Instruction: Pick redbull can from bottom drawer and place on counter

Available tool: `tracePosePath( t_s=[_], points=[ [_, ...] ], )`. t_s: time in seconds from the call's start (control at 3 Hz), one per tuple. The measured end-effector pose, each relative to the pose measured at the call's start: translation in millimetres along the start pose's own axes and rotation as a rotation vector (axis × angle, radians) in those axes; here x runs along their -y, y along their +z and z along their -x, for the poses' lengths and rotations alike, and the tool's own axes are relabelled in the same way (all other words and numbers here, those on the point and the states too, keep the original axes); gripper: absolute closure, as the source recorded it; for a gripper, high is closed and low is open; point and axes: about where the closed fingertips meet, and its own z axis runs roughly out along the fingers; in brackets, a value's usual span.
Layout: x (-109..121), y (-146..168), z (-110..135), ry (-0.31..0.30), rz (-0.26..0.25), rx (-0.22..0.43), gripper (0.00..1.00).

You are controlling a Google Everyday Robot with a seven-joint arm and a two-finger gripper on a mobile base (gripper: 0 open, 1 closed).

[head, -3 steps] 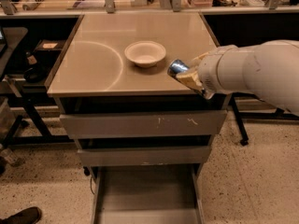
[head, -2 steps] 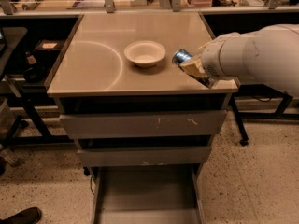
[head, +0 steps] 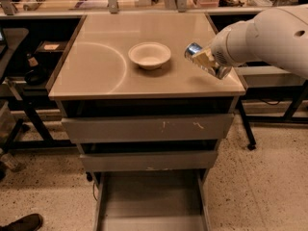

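Gripper: the gripper is hanging over the right part of the counter, close to its right edge, at the end of the white arm that is reaching in from the right.
Claw: its fingers are pinching the redbull can across the middle, and one beige pad is lying along the can's side.
Redbull can: it is being held tilted, the blue end pointing up and left, the silver end pointing down and right. The low end is not touching the surface.
White bowl: it is sitting upright on the counter, near the middle, just left of the can and apart from it.
Counter: it is showing a pale curved arc mark on its left half.
Bottom drawer: it is standing pulled out toward the near side, its flat grey floor showing.
Upper drawers: the top drawer and the middle drawer are sitting pushed in, their fronts scuffed.
Floor: a dark shoe is showing at the near left corner.
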Motion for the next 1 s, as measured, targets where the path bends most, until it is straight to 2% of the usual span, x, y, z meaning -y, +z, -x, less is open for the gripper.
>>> tracePosePath(
  t_s=[0.67, 1.0],
  points=[
    [43.4, 43.6, -7.1, 0.051, -0.009, -0.055, 1.00],
    [49.4, 66.7, -9.7, 0.070, 0.007, -0.075, 1.00]
  ],
)
